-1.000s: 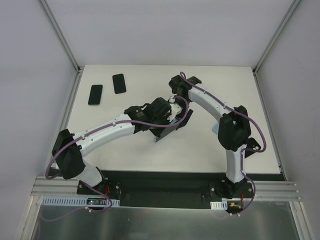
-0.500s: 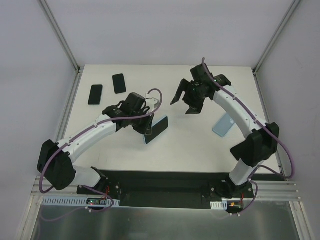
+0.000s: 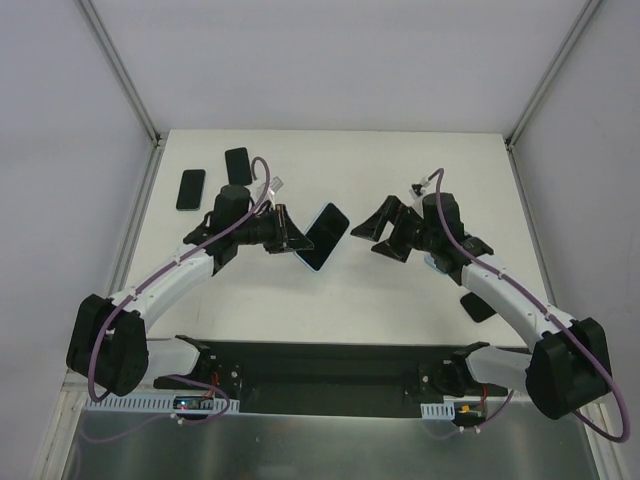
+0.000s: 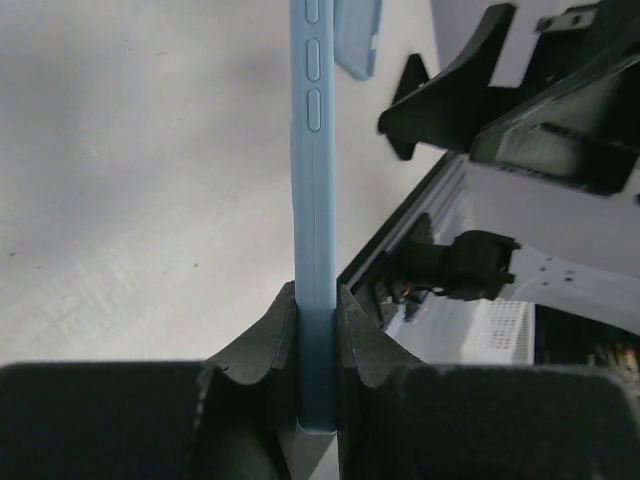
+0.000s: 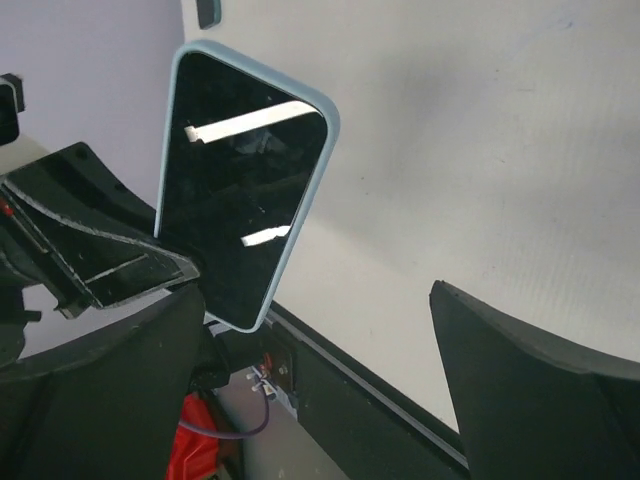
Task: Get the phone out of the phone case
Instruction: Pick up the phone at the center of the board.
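The phone, black-screened, sits in its light-blue phone case and is held up off the table between the arms. My left gripper is shut on its lower end. In the left wrist view the cased phone stands edge-on, pinched between both fingers. My right gripper is open and apart from the phone, just to its right, facing it. In the right wrist view the screen faces the camera, above and left of my wide-open right gripper.
Two black phones lie at the table's back left. Another light-blue case lies on the table, mostly hidden under the right arm. A dark flat thing lies by the right forearm.
My left arm drew back to the left and raised the cased phone. My right arm swung away from it, then rose, and its jaws opened wider.
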`<state>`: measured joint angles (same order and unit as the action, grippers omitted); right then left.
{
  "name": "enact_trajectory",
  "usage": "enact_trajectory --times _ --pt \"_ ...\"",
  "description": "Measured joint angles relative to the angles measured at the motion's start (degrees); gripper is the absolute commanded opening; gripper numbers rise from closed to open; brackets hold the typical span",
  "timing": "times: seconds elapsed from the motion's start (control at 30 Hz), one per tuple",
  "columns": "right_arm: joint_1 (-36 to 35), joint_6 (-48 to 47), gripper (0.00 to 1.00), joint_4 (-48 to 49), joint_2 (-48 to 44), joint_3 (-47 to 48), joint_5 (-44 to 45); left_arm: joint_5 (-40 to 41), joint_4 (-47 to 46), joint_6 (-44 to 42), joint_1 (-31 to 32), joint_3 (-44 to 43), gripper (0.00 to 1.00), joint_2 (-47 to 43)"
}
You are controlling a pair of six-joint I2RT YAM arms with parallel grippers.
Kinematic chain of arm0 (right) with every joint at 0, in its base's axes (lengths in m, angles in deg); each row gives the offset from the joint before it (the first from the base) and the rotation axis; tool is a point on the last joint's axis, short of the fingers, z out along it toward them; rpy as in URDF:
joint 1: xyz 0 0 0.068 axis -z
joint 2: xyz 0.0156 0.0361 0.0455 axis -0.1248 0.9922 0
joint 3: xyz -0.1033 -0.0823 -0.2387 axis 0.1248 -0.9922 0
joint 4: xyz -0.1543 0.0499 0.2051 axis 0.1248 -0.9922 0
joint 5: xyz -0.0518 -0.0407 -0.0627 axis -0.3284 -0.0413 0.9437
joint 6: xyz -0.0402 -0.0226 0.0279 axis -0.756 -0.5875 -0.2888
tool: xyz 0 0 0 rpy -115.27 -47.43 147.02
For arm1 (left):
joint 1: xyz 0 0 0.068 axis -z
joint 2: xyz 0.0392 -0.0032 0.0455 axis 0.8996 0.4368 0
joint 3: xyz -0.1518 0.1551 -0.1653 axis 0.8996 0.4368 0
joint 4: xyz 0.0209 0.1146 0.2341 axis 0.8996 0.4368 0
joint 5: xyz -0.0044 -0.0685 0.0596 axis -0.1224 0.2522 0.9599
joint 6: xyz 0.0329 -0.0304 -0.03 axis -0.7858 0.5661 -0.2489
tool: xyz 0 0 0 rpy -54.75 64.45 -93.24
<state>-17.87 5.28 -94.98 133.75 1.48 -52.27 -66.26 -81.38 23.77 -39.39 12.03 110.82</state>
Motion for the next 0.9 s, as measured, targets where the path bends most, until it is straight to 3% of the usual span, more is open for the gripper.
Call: enact_trajectory --times 0.13,0.27,0.53,0.9 --pt "0.0 3.2 0.96 9.4 -1.2 -5.1 -3.5 -3.6 -11.1 10.8 -0.6 3.0 0.00 -0.2" --pt "0.1 5.6 0.79 16.7 -1.0 -5.0 -6.0 -6.3 -21.0 19.4 -0.8 4.1 0.00 -0.2" --pt "0.1 15.0 0.61 32.7 5.8 -4.9 -9.3 -9.2 -37.5 32.6 -1.6 8.0 0.00 0.0" --pt "0.2 25.6 0.09 48.5 11.3 -3.8 -10.9 -10.5 -50.7 43.1 -1.9 10.7 0.00 3.3"
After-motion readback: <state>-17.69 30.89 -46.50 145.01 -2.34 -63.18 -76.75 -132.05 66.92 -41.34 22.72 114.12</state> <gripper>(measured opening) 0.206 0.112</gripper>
